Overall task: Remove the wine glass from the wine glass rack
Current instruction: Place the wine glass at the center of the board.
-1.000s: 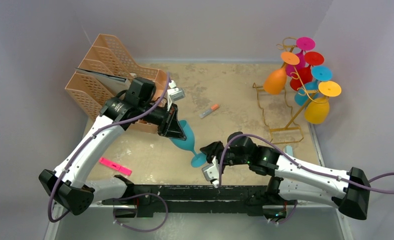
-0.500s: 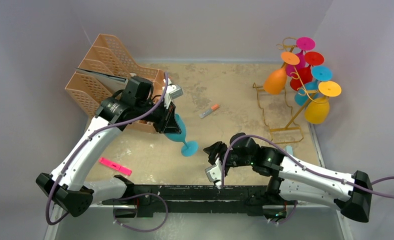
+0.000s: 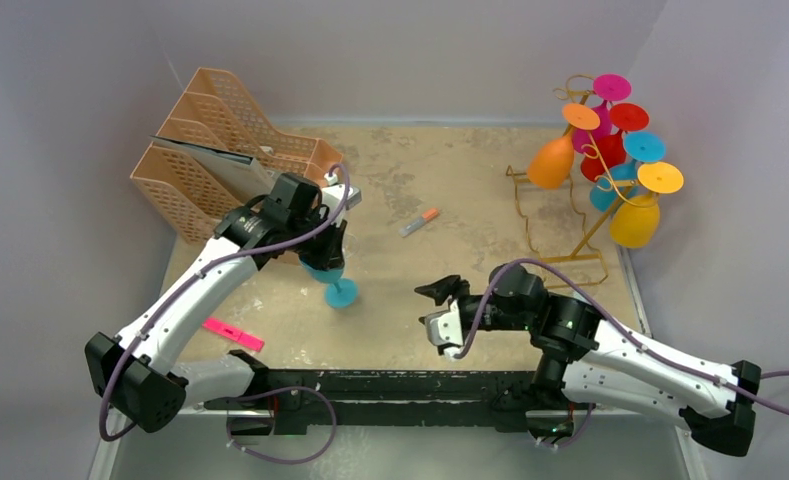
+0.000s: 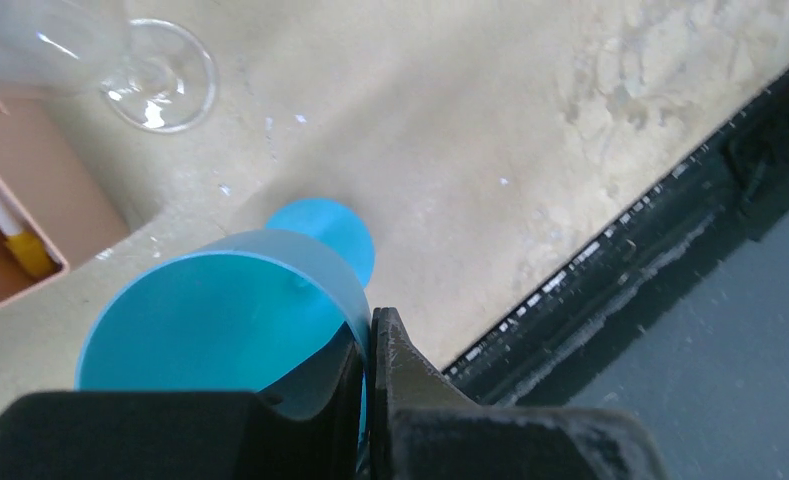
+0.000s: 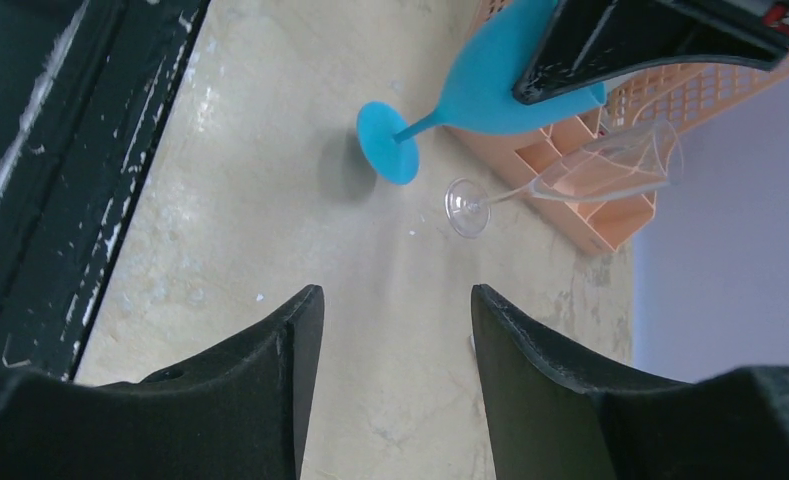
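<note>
A blue wine glass (image 3: 332, 281) hangs tilted over the table's left middle, foot (image 5: 388, 143) down and close to the surface. My left gripper (image 4: 370, 322) is shut on the rim of its bowl (image 4: 220, 320), with the thin wall pinched between the fingers. To the right of it and apart, my right gripper (image 5: 395, 295) is open with nothing between its fingers, pointing toward the glass. The gold wire wine glass rack (image 3: 568, 232) stands at the far right, with several coloured glasses (image 3: 634, 220) hanging from its hooks.
A clear wine glass (image 5: 560, 185) stands upright beside the peach lattice organiser (image 3: 210, 150). On the table are an orange-tipped marker (image 3: 419, 221) and a pink marker (image 3: 230, 332). A black rail (image 3: 390, 385) runs along the near edge.
My right gripper has let go of the blue glass's foot, opened and risen a little. The left arm has swung the glass left and lowered it, foot down.
</note>
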